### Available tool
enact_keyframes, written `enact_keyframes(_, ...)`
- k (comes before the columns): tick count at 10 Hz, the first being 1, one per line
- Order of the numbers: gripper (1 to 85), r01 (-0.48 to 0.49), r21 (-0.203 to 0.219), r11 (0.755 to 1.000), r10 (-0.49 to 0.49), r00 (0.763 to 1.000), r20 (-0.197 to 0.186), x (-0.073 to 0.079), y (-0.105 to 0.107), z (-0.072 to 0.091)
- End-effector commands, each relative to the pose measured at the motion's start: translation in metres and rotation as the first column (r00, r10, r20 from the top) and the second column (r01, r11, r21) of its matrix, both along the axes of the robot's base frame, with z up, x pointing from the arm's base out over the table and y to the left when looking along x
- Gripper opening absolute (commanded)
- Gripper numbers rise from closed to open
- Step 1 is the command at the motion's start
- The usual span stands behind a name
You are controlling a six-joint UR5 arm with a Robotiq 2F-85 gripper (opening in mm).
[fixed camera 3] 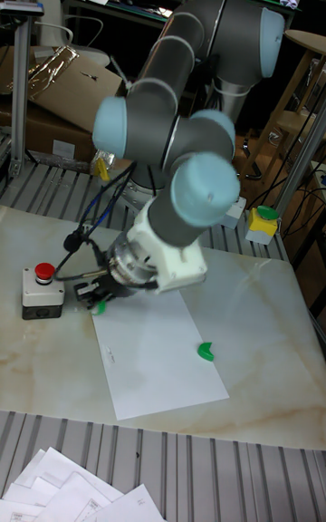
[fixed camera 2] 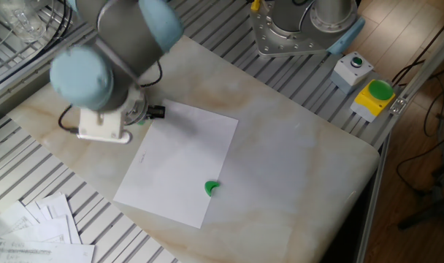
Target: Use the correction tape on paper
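Note:
The paper (fixed camera 2: 182, 161) lies flat on the marble table, also seen in the tall fixed view as the paper (fixed camera 3: 163, 350). My gripper (fixed camera 3: 93, 297) is low at the paper's far left corner, its dark fingers closed around the correction tape (fixed camera 3: 101, 307), of which only a bit of green shows. In the fixed view the blurred wrist hides most of the gripper (fixed camera 2: 143, 117). There, a green speck of the correction tape (fixed camera 2: 140, 120) peeks out at the paper's corner. A small green crescent piece (fixed camera 2: 211, 188) lies on the paper near its right edge.
A grey box with a red button (fixed camera 3: 41, 291) stands just left of the gripper. Printed sheets (fixed camera 2: 32, 234) are fanned at the near left. My own base (fixed camera 2: 299, 29) and two button boxes (fixed camera 2: 364, 80) stand at the far right. The table edge (fixed camera 2: 368, 168) drops off on the right.

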State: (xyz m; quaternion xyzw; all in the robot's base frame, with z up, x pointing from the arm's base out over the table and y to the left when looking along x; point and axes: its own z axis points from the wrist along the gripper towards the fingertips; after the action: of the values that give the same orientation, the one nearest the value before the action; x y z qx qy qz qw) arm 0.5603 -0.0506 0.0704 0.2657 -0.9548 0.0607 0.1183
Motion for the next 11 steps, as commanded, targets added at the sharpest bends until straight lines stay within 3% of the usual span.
enact_keyframes(1, 1.7, -0.036, 0.117, 0.993, 0.001, 0.959, 0.283, 0.050, 0.048, 0.046)
enact_keyframes(2, 1.7, -0.067, 0.116, 0.991, 0.025, 0.944, 0.329, 0.061, 0.050, 0.049)
enact_keyframes(3, 1.3, -0.036, 0.125, 0.992, -0.012, 0.933, 0.361, 0.069, 0.051, 0.051)
enact_keyframes(5, 1.7, -0.001, 0.141, 0.990, -0.046, 0.943, 0.330, 0.060, 0.045, 0.046)
enact_keyframes(6, 1.7, -0.032, 0.168, 0.985, -0.026, 0.942, 0.334, 0.059, 0.045, 0.044)
enact_keyframes(7, 1.7, -0.051, 0.210, 0.976, -0.031, 0.929, 0.369, 0.067, 0.048, 0.043)
enact_keyframes(9, 1.7, -0.132, 0.190, 0.973, 0.047, 0.916, 0.398, 0.072, 0.025, 0.027)
enact_keyframes(10, 1.7, -0.136, 0.176, 0.975, 0.059, 0.921, 0.386, 0.071, 0.016, 0.018)
enact_keyframes(11, 1.7, -0.108, 0.203, 0.973, 0.026, 0.929, 0.369, 0.069, 0.020, 0.012)
